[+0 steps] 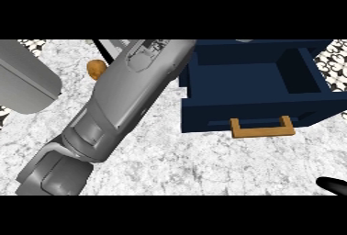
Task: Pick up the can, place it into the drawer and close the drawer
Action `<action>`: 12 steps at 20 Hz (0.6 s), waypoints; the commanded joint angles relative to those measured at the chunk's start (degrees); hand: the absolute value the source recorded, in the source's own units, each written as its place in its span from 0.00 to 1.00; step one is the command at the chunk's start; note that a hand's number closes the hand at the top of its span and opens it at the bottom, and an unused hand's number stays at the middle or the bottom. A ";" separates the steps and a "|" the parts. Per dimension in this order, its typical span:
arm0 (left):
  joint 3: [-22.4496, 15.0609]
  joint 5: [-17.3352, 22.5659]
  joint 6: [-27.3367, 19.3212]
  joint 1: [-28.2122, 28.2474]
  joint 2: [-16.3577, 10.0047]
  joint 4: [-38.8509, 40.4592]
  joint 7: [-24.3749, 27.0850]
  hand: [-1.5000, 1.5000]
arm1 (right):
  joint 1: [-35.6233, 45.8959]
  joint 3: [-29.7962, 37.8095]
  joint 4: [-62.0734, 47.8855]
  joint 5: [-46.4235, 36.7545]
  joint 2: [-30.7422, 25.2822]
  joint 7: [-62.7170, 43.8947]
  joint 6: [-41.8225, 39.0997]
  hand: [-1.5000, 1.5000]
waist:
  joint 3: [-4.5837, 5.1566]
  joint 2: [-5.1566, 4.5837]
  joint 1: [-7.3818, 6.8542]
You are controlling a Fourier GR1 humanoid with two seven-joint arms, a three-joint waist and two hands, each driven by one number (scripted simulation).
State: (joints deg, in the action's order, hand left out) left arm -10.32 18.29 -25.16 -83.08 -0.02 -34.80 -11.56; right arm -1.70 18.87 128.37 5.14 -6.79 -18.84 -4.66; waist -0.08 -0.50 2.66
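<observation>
Right hand (333, 185) mostly beyond the view's lower-right edge

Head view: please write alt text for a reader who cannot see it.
A grey left forearm stretches diagonally across a white speckled counter, beside an open dark blue drawer with a wooden handle. A small brown object shows left of the forearm, and a black tip of the right robot hand shows at the lower right.

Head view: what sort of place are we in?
Likely a kitchen counter. A white speckled stone-look countertop fills most of the view, and a dark blue open drawer with a tan bar handle shows at the right, like cabinet furniture.
</observation>
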 commanded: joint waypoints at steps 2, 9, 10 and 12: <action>-1.69 2.76 -1.35 -6.57 0.02 8.07 0.60 1.00 | 0.12 -0.98 -1.15 0.34 0.40 1.50 -0.88 0.00 | -0.09 -0.44 1.38; -5.78 6.56 -4.66 -8.43 0.02 12.07 3.98 1.00 | 4.70 -1.87 -1.17 -0.60 -1.95 -2.51 0.07 0.00 | -0.08 -0.73 2.29; -7.32 6.72 -7.48 -6.51 0.02 12.55 4.98 1.00 | 4.86 0.67 -2.24 1.40 -3.06 -1.61 -0.54 0.00 | -0.13 -0.76 2.94; -5.72 6.30 -6.99 -9.25 0.02 15.85 4.87 0.00 | 3.10 -1.08 0.33 0.76 -1.71 -2.60 -0.35 0.00 | -0.11 -0.89 2.99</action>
State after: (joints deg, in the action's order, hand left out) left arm -15.70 23.96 -29.93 -90.02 -0.01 -22.76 -7.42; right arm 1.33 18.38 127.94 5.85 -8.39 -20.70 -4.85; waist -0.17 -1.16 4.96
